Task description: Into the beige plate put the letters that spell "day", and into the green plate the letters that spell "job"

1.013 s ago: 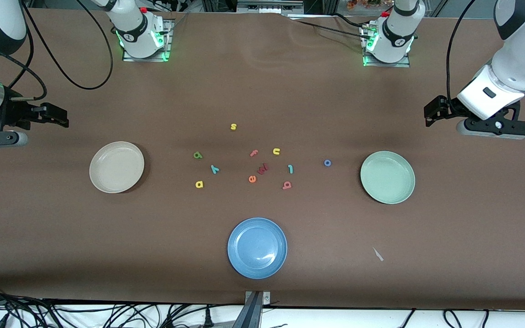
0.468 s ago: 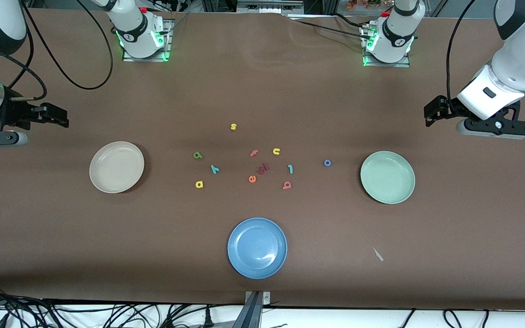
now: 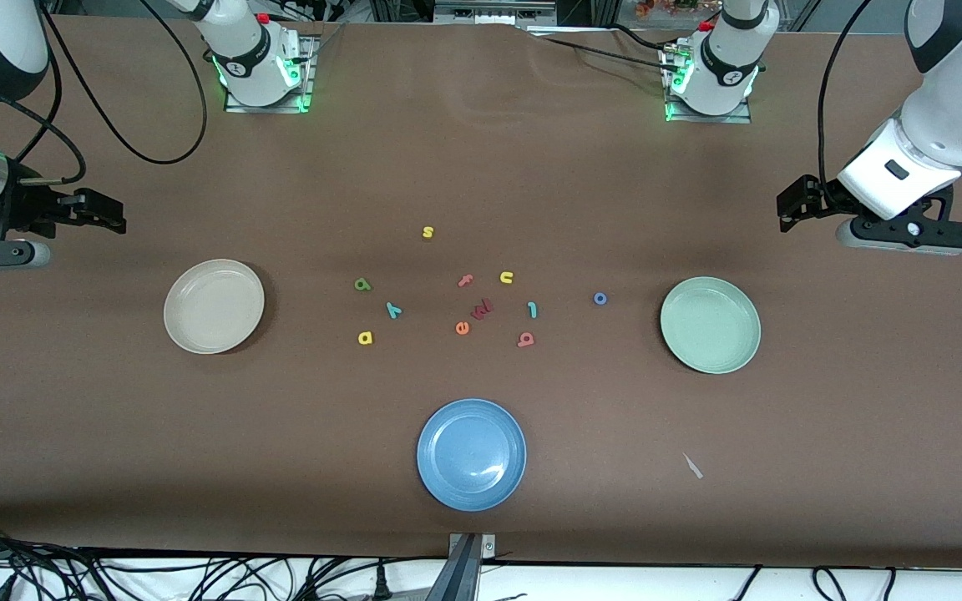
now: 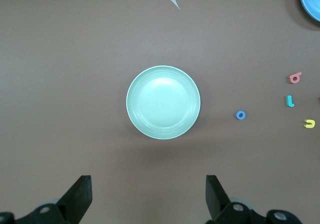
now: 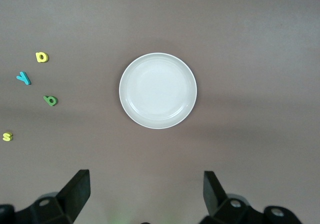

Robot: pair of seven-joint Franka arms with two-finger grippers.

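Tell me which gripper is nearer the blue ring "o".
Left. The left gripper hangs open above the green plate's end, near the blue "o"; the right gripper waits open at the beige plate's end.

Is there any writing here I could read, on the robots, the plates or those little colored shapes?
No printed words or brands are legible; the marks on the arm bases are too small.
The foam shapes are single letters lying on the table:
"s" yellow
"d" green
"y" teal
"a" yellow
"f" pink
"u" yellow
"e" orange
"l" light blue
"b" salmon
"o" blue
One dark red letter: unreadable.
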